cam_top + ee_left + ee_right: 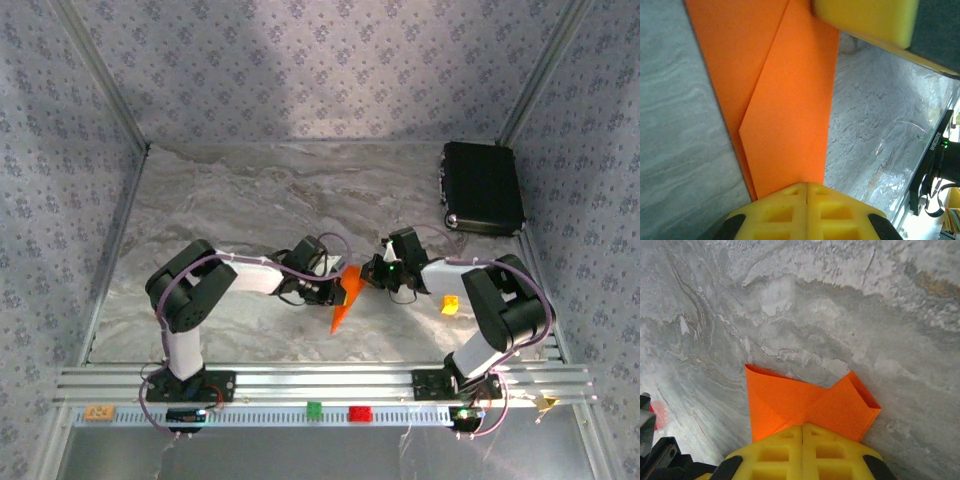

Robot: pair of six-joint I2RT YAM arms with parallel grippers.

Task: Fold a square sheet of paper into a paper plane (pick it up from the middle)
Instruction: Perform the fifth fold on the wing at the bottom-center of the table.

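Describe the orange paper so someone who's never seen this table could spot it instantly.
Start at the grey marbled table, find where the left gripper and right gripper meet near its middle. Pinched between them is the folded orange paper, a flat pointed wedge, unlike the chunky yellow block farther right.

Grey marbled tabletop (250,190), boxed in on three sides by grey-blue floral-patterned wall panels (320,70). Ribbed aluminium rail (330,380) along near edge. Soft light patch on back wall.

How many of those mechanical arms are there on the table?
2. The left arm stands at the near left of the table, the right arm at its near right. Mid-table, the left pincer and right pincer each pinch the orange paper. None looks hidden.
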